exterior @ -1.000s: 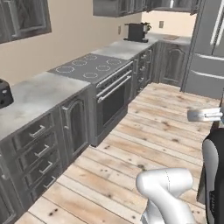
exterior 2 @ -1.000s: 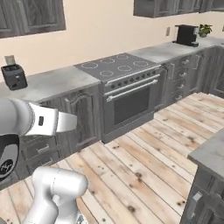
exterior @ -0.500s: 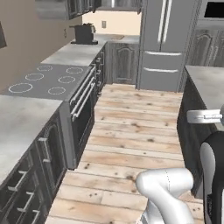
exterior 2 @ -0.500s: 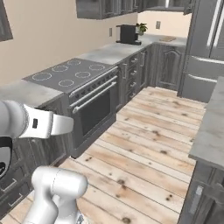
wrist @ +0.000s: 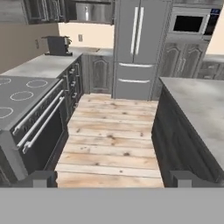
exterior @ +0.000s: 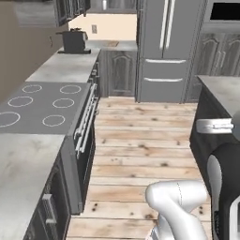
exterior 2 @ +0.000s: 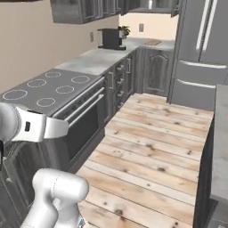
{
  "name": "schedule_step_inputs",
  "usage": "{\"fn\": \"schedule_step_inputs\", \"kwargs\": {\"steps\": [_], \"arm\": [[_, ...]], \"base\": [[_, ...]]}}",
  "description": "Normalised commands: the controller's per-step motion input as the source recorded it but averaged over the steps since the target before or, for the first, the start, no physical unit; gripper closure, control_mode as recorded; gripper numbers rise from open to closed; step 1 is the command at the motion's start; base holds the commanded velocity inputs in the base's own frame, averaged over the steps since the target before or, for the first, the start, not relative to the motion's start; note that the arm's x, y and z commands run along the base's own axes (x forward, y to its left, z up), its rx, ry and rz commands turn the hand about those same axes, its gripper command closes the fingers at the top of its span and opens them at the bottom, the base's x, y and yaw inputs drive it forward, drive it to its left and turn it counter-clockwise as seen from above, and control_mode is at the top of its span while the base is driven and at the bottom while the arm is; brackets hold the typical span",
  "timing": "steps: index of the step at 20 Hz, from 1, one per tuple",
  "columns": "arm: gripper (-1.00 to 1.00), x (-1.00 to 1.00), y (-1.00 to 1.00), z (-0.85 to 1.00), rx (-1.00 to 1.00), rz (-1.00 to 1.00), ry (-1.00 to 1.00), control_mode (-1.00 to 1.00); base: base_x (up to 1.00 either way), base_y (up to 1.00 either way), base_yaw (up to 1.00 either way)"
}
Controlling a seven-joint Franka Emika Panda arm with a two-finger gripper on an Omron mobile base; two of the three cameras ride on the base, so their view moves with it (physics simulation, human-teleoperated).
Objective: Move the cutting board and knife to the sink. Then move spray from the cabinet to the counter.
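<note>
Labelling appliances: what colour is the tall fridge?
Grey, with lighter handles; the fridge shows best in the hand view.

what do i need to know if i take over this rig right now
Gripper: open and empty, held over the wooden floor, looking toward the fridge.
Cutting board: likely the flat tan piece on the far corner counter, past the coffee machine; too small to be sure.
Done: nothing, judging from here.
Left: the whole job, starting with reaching that far counter.

Home kitchen: stovetop (exterior: pixel 37 101), oven (exterior 2: pixel 82 127), tall fridge (wrist: pixel 139 48), microwave (wrist: pixel 189 24), grey cabinets, plank floor.
</note>
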Motion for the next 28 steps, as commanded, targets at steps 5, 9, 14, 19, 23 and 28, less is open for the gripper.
{"fn": "schedule_step_inputs", "kwargs": {"steps": [5, 9, 14, 19, 23, 28], "arm": [[-1.00, 0.00, 0.00, 0.00, 0.00, 0.00, 0.00, 1.00], [-1.00, 0.00, 0.00, 0.00, 0.00, 0.00, 0.00, 1.00], [-1.00, 0.00, 0.00, 0.00, 0.00, 0.00, 0.00, 1.00], [-1.00, 0.00, 0.00, 0.00, 0.00, 0.00, 0.00, 1.00], [-1.00, 0.00, 0.00, 0.00, 0.00, 0.00, 0.00, 1.00], [-1.00, 0.00, 0.00, 0.00, 0.00, 0.00, 0.00, 1.00]], "base": [[1.00, -0.42, 0.11], [1.00, -0.20, 0.04], [1.00, -0.30, 0.05], [1.00, -0.14, 0.02], [1.00, -0.01, 0.00], [1.00, 0.01, 0.00]]}}
